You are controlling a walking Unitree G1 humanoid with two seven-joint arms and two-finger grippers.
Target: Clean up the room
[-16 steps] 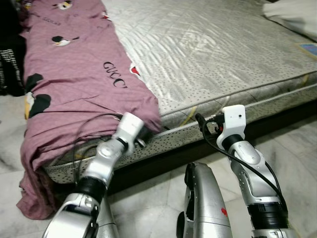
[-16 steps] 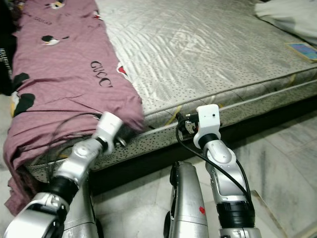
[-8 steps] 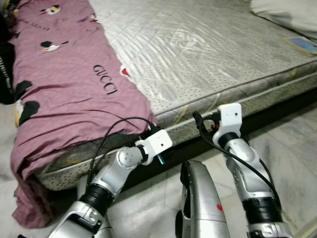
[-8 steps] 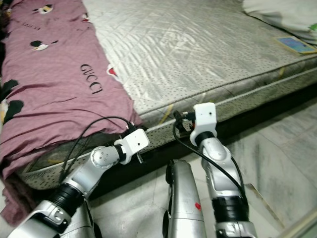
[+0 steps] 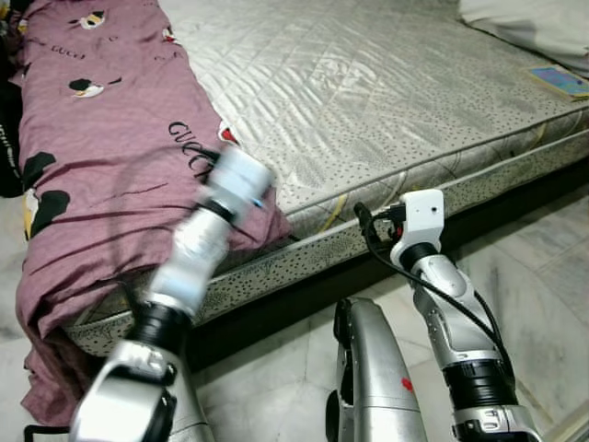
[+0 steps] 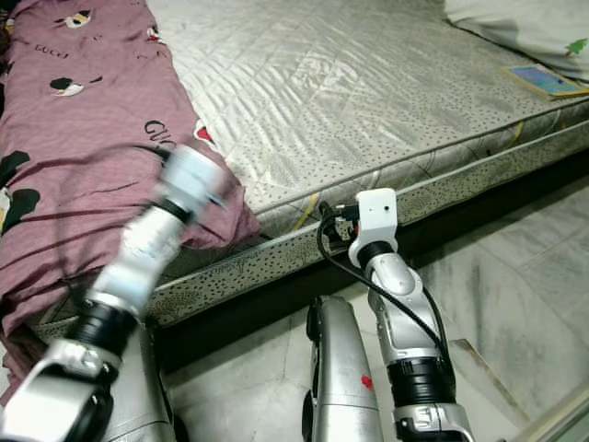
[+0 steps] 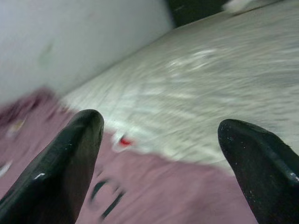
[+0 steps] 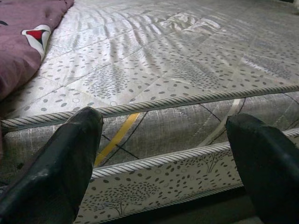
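Sheet (image 5: 101,157) on mattress (image 5: 368,83), left claw (image 7: 163,177) open above it.

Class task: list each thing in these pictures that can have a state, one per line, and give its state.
Left gripper: open, raised above the blanket, blurred.
Right gripper: open, facing the mattress edge.
Purple blanket: spread crumpled along the mattress, one end hanging to the floor.
Mattress: mostly bare, uncovered.
Book: lying flat, closed.
Pillow: lying on the mattress.
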